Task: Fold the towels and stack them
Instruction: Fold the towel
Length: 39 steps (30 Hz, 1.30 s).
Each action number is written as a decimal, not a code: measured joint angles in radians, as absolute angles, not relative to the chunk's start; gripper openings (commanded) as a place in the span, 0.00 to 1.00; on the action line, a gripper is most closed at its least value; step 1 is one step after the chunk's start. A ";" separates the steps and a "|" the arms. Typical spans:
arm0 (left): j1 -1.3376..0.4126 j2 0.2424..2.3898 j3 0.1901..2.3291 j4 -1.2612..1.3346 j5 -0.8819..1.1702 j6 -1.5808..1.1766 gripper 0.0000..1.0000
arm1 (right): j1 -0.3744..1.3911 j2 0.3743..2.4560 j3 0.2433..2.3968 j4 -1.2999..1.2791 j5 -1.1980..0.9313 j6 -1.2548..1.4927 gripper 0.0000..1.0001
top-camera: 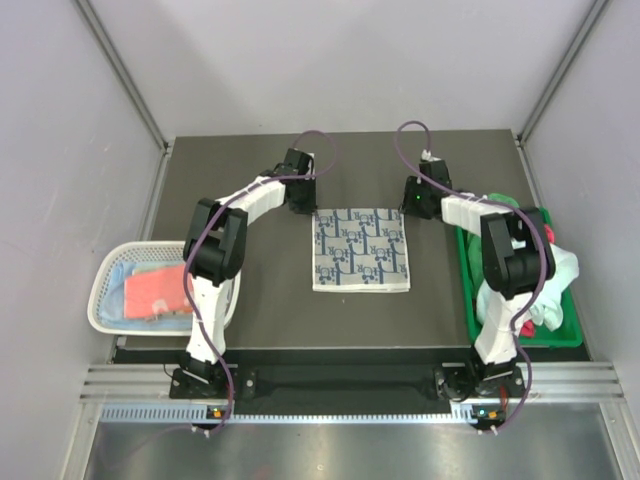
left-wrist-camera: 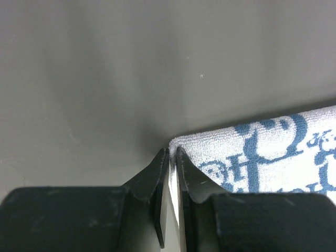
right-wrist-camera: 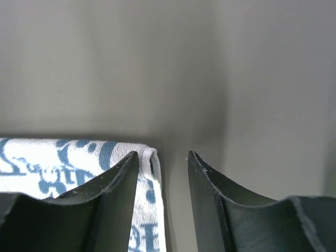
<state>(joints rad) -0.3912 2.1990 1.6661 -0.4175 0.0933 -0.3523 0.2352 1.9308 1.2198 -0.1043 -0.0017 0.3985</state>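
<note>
A coral towel (top-camera: 155, 292) lies in the basket (top-camera: 105, 290) at near left, and more towels (top-camera: 560, 275) fill the bin (top-camera: 525, 341) at near right. The patterned towel (top-camera: 360, 250) lies flat mid-worktop (top-camera: 270, 310). At its far corners, the left jaws pinch narrowly on the cloth and the right jaws stand open astride the corner.
</note>
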 measured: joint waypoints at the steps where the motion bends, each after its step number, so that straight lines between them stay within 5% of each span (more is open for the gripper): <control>1: -0.391 2.199 1.666 -0.416 0.093 -0.352 0.13 | 0.235 1.917 1.208 -0.097 -0.001 0.402 0.43; 12: -0.392 2.201 1.666 -0.414 0.090 -0.353 0.02 | 0.243 1.892 1.206 -0.094 -0.028 0.386 0.41; 26: -0.392 2.231 1.713 -0.421 0.088 -0.352 0.01 | 0.279 1.948 1.240 -0.144 0.052 0.369 0.40; 39: -0.391 2.234 1.715 -0.408 0.090 -0.353 0.00 | 0.290 1.982 1.278 -0.142 0.086 0.358 0.18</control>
<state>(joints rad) -0.3912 2.2345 1.7153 -0.4084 0.0902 -0.3531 0.2901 1.9820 1.2781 -0.1425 0.0860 0.3580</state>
